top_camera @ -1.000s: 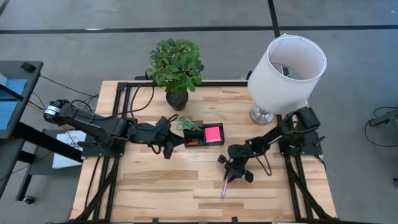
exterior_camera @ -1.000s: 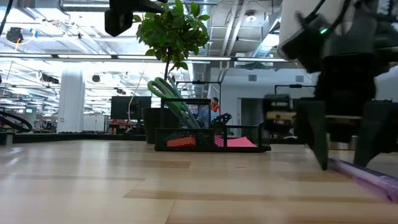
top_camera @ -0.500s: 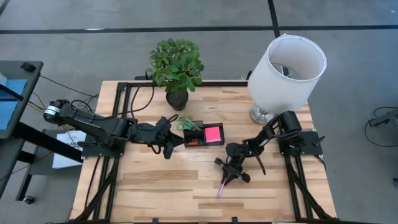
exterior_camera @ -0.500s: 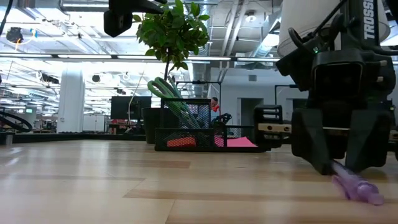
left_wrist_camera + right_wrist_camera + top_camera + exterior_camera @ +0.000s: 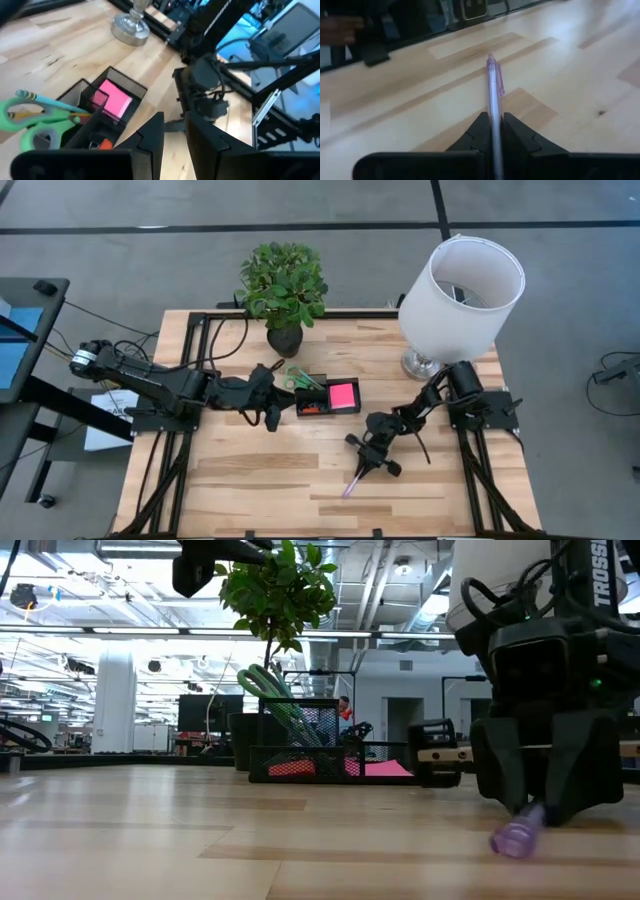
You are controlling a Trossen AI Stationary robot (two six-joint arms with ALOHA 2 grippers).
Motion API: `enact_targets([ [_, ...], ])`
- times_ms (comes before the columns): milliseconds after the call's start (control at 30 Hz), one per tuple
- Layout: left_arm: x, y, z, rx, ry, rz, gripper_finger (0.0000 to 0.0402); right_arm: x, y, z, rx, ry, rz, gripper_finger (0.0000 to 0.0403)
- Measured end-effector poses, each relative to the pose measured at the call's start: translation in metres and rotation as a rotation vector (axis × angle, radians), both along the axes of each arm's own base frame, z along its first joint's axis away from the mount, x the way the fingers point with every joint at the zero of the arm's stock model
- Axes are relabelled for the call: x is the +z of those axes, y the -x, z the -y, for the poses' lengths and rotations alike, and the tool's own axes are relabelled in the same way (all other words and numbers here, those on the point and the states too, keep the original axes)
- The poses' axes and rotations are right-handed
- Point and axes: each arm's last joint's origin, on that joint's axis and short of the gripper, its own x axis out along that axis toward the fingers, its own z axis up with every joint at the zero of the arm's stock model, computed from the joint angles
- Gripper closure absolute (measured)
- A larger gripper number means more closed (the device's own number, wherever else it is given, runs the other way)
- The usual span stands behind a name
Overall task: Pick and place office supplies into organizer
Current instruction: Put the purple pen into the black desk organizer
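Note:
A pale purple pen (image 5: 350,485) lies toward the table's near edge, right of the middle, with my right gripper (image 5: 363,463) shut on it. The black mesh organizer (image 5: 327,413) stands at the table's middle. It holds green-handled scissors (image 5: 298,378), which stand handles-up in a compartment, and a pink sticky pad (image 5: 342,394). My left gripper (image 5: 272,418) hovers just left of the organizer, above the table. A narrow gap shows between its fingers (image 5: 150,137), with nothing in it. My right gripper pinches the pen's shaft (image 5: 493,117) between its two fingers, which come slanting down from the table's far right. The pen runs along the fingers and sticks out past them toward the near edge. Its free end (image 5: 517,837) is low at the table top; whether it touches I cannot tell.
A potted plant (image 5: 284,340) stands behind the organizer at the far edge. A white-shaded lamp (image 5: 460,295) stands at the far right, its metal foot (image 5: 129,27) on the table. Bare wood stretches over the near left part of the table (image 5: 230,480).
My right gripper has sunk onto the pen, turned more toward the table's left and shut on it. The pen's free end has swung toward the table's left and near edge, and the pen now points at the low camera.

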Motion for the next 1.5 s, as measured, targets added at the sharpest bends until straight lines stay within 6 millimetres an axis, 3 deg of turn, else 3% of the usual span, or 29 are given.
enact_targets([
  [200, -0.002, -0.001, -0.006, -0.002, 0.004, -0.022, 0.033, 0.008, -0.006, -0.002, -0.122, -0.118, -0.017, 0.0376],
  [333, -0.012, -0.006, -0.004, 0.035, 0.095, -0.064, 0.033, 0.03, -0.013, -0.006, -0.194, -0.187, 0.066, 0.0376],
  [533, -0.034, -0.041, 0.015, -0.199, 0.202, -0.045, 0.033, 0.069, -0.017, -0.003, -0.352, -0.258, 0.137, 0.0376],
  [633, -0.036, -0.053, 0.017, -0.313, 0.235, 0.001, 0.033, 0.088, -0.016, 0.003, -0.482, -0.225, 0.111, 0.0376],
  [733, -0.028, -0.056, 0.008, -0.329, 0.252, 0.026, 0.033, 0.111, -0.01, 0.009, -0.636, -0.129, 0.075, 0.0376],
  [833, -0.002, -0.052, 0.0, -0.347, 0.219, 0.11, 0.033, 0.138, -0.002, 0.015, -0.759, 0.056, 0.032, 0.0376],
  [967, 0.042, -0.033, -0.009, -0.336, 0.116, 0.244, 0.033, 0.189, 0.0, 0.026, -0.939, 0.245, -0.02, 0.0376],
  [1167, 0.075, -0.002, -0.014, -0.267, -0.015, 0.346, 0.033, 0.261, -0.018, 0.049, -1.043, 0.337, -0.195, 0.0376],
  [1367, 0.082, 0.017, -0.011, -0.299, -0.07, 0.339, 0.033, 0.283, -0.056, 0.062, -1.079, 0.455, -0.549, 0.0376],
  [1500, 0.084, 0.025, -0.01, -0.32, -0.12, 0.333, 0.033, 0.285, -0.093, 0.059, -1.082, 0.535, -0.644, 0.0376],
])
